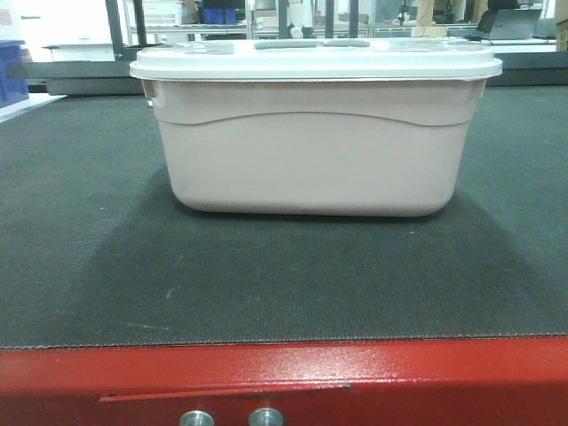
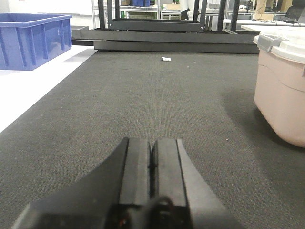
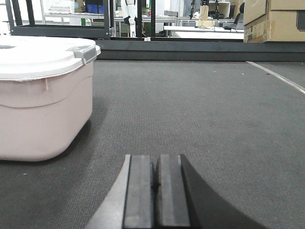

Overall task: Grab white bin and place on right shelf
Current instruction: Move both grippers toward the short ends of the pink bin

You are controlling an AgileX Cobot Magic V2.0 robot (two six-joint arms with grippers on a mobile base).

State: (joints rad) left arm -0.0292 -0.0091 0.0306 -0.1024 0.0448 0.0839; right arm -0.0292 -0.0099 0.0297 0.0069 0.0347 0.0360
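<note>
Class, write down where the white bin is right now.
In the front view the white bin stands centred on the dark mat. It lies between the tools: right of the left tool, left of the right tool.

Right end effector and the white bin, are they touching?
Apart. The right wrist view shows bare mat between the right end effector and the white bin to its left.

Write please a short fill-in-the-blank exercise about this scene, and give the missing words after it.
The white bin has its lid ___ (on/off).
The left gripper is ___ (open/shut).
The plastic crate in the left wrist view is ___ in colour.
In the right wrist view, the white bin shows to the ___ of the right gripper.
Missing words: on; shut; blue; left.
</note>
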